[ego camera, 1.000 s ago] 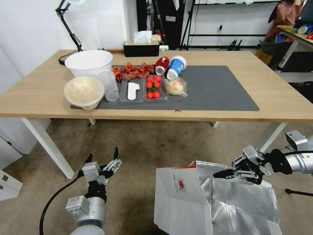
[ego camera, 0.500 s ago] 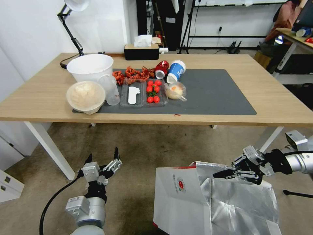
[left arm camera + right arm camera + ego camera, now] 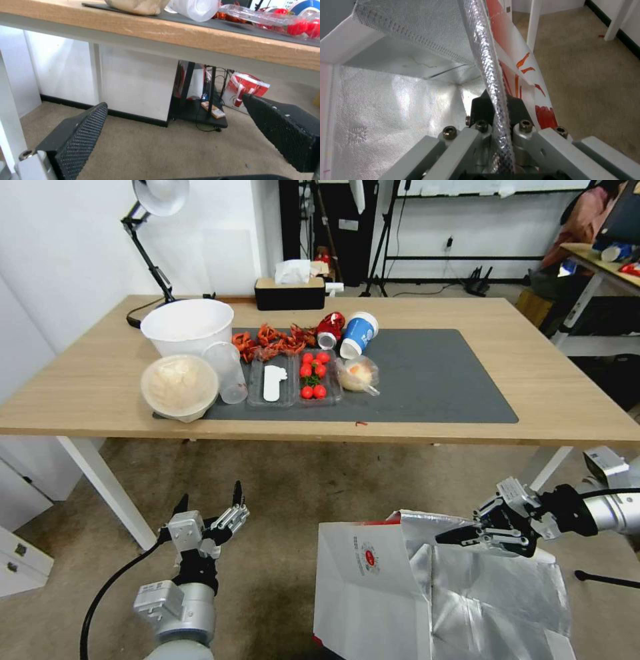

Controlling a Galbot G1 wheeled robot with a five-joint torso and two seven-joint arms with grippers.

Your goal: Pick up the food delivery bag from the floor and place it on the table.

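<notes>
Right tool (image 3: 460, 535) clamped on foil-lined rim of food delivery bag (image 3: 373, 587); light, floppy, crushable, best held at rim. Left tool (image 3: 208, 507) spread wide, idle.

silver arms, black cable, left claw (image 3: 208, 501) black textured pads, hex screws

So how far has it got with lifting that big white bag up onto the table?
Done: the right gripper is clamped on the foil-lined rim of the food delivery bag, with the rim pinched between its fingers in the right wrist view. In hand: the lift; the bag sits low by the floor, in front of the table. Left: raising it and setting it on the tabletop. The left gripper waits open.
</notes>
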